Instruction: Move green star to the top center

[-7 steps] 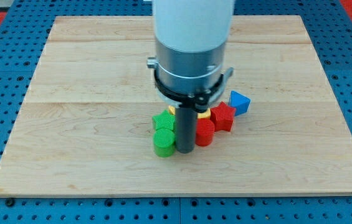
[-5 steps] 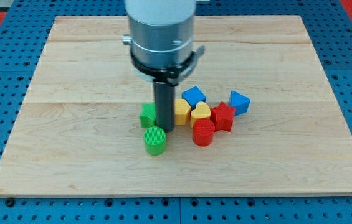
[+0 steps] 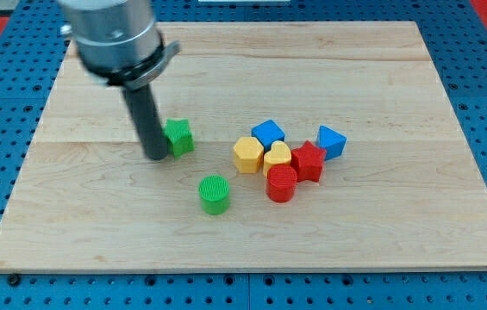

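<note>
The green star point(image 3: 178, 136) lies on the wooden board point(image 3: 381, 224), left of the middle. My tip point(image 3: 156, 158) stands right against the star's left side, touching or nearly so. The dark rod rises from there to the metal collar at the view's top left. A green cylinder point(image 3: 214, 194) stands below and to the right of the star, apart from it.
A cluster sits right of the middle: a yellow hexagon-like block point(image 3: 247, 154), a yellow heart point(image 3: 277, 157), a blue block point(image 3: 267, 133), a red star point(image 3: 309, 160), a red cylinder point(image 3: 282, 183) and a blue triangle-like block point(image 3: 330, 141). Blue pegboard point(image 3: 2, 172) surrounds the board.
The rod has swept from the cluster to the left and slightly up. The green star has moved left and up, away from the cluster. The green cylinder shifted left, then stayed.
</note>
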